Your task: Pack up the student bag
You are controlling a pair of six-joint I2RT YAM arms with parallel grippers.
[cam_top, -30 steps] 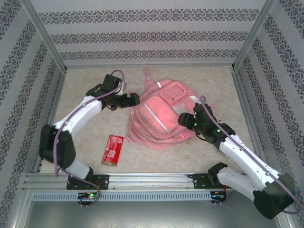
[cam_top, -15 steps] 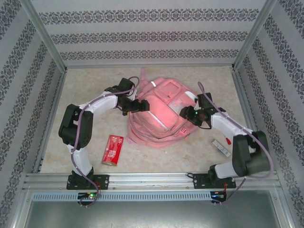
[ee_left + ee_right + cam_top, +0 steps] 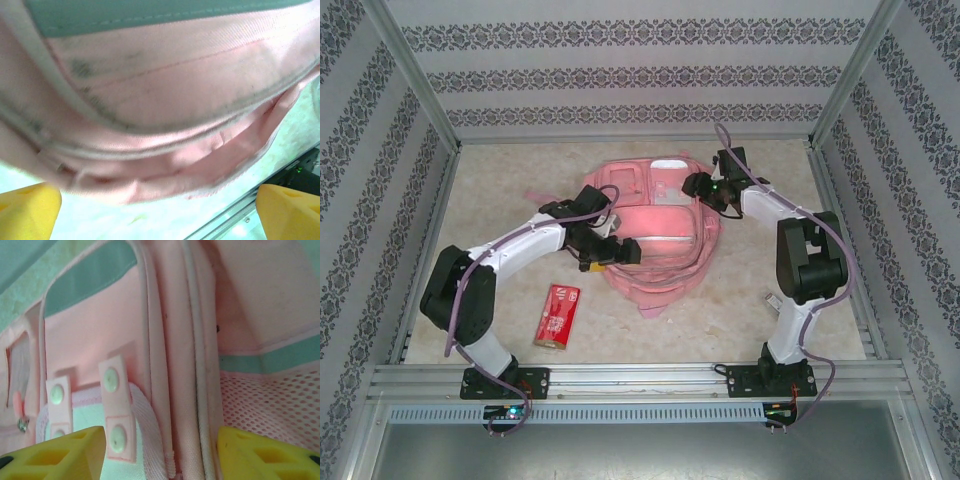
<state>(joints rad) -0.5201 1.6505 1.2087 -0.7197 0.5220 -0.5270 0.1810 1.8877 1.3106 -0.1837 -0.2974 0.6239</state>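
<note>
Pink bag (image 3: 660, 235) lies mid-frame; we see left jaws wide open at its left side, right jaws part open at its upper right, both empty; closing now could snag fabric and drag it

obstacles: student bag (image 3: 655, 235), red packet (image 3: 558, 315) | free: table (image 3: 490, 178) far-left

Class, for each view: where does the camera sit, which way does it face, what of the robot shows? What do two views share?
Top external: above and behind, looking down at the table; left arm, right arm.
Left wrist: low, facing steeply down onto the student bag; yellow fingertips.
Right wrist: close on its tabs and mesh; yellow fingertips.
Shared: both wrists see the bag.
</note>
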